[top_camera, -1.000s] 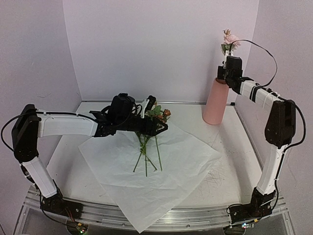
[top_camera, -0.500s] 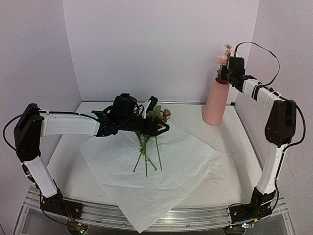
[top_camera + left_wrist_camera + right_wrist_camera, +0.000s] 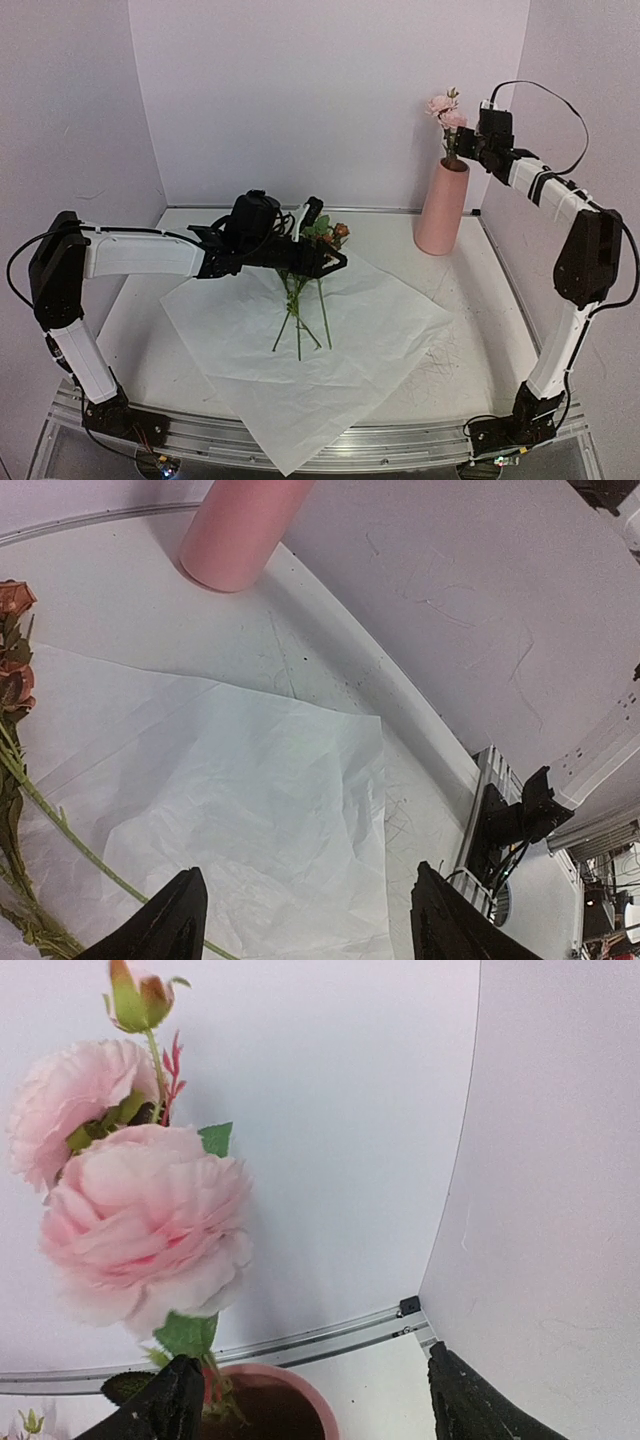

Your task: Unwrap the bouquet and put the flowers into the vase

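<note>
1. From above, the left end effector (image 3: pixel 322 238) hides part of the flowers (image 3: pixel 300 300) lying on the white paper (image 3: pixel 330 370); I cannot tell whether it touches them.
2. The vase (image 3: pixel 441 207), back right on the counter (image 3: pixel 480 310), shows only its rim in the right wrist view; pink roses (image 3: pixel 150 1225) stand in it.
3. Left end effector: fingers spread, nothing between them.
4. Right end effector (image 3: pixel 315 1405): spread beside the vase mouth, holding nothing.
</note>
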